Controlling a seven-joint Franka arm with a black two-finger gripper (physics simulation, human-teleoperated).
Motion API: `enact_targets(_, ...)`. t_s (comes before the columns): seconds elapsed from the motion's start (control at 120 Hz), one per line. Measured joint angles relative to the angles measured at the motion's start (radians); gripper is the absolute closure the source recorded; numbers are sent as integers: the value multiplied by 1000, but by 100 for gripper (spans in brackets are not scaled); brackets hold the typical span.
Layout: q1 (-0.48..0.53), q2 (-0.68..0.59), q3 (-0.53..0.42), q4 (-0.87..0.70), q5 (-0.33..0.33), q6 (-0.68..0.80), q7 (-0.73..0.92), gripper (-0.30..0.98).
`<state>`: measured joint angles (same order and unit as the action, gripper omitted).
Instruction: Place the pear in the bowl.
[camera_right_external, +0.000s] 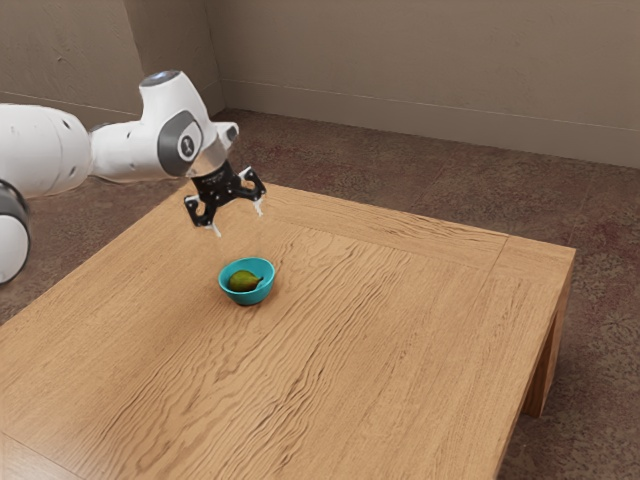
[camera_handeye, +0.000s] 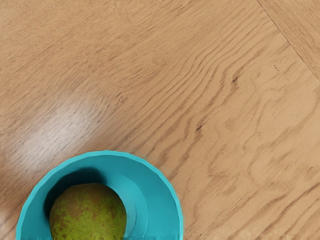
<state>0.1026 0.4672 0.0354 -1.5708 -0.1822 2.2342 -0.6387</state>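
Above the table, my gripper (camera_right_external: 239, 220) hangs with its two fingers spread wide and nothing between them. Below it, a teal bowl (camera_right_external: 250, 297) stands upright on the wood. The green pear (camera_right_external: 243, 282) lies inside the bowl, apart from the fingers, its stem end toward the exterior view's right. In the wrist view the bowl (camera_handeye: 162, 200) is partly cut off, and the pear (camera_handeye: 89, 212) rests within its wall, with part of it out of frame.
The wooden table (camera_right_external: 400, 330) extends around the bowl, with its far edge behind the gripper and a corner at the exterior view's right. A wall (camera_right_external: 420, 70) rises beyond the dark floor (camera_right_external: 400, 170).
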Motion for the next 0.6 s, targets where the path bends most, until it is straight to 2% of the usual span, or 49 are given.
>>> enact_targets(0.2, -6, -149, -23, 67, 99, -201, 137, 1)
enact_targets(0.325, -13, -261, -72, 68, 167, -301, 205, 0)
enact_targets(0.425, -14, -309, -89, 70, 191, -363, 253, 0)
enact_targets(0.6, -12, -319, -94, 73, 208, -428, 320, 0)
